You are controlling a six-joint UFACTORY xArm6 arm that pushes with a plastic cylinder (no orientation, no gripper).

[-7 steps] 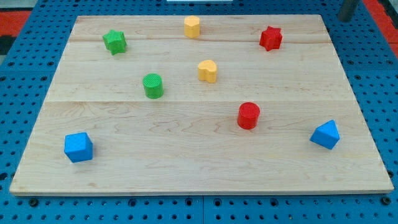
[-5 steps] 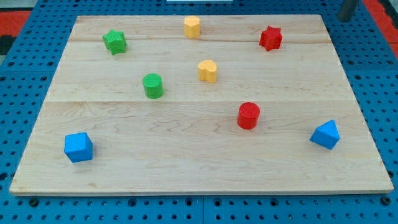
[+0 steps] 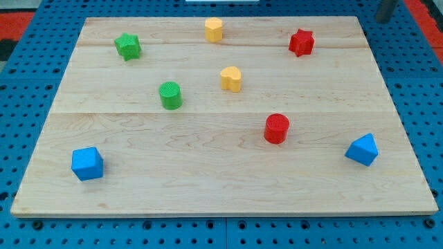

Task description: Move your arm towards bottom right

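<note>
Camera view: my tip is seen at the view's top right corner, as the lower end of a short grey length of rod cut off by the top edge of the picture. The arm ends in this plain rod and carries no pincer, so no spread or pinch can be told. The tip lies just beyond the top right corner of the wooden worktop, over the blue perforated base. No block is touched by it. The nearest block is the red star, which lies well to the view's left of the tip and slightly lower.

Eight blocks are spread over the worktop, all apart from one another. Along the view's top, a green star is placed at the left and a yellow hexagonal block near the middle, with the red star at the right. Towards the centre, a yellow heart-like block is set, and a green cylinder lies below it to the view's left. A red cylinder stands lower, right of centre. A blue cube-like block is found near the bottom left corner. A blue wedge-like block is found near the right edge, far below the tip.
</note>
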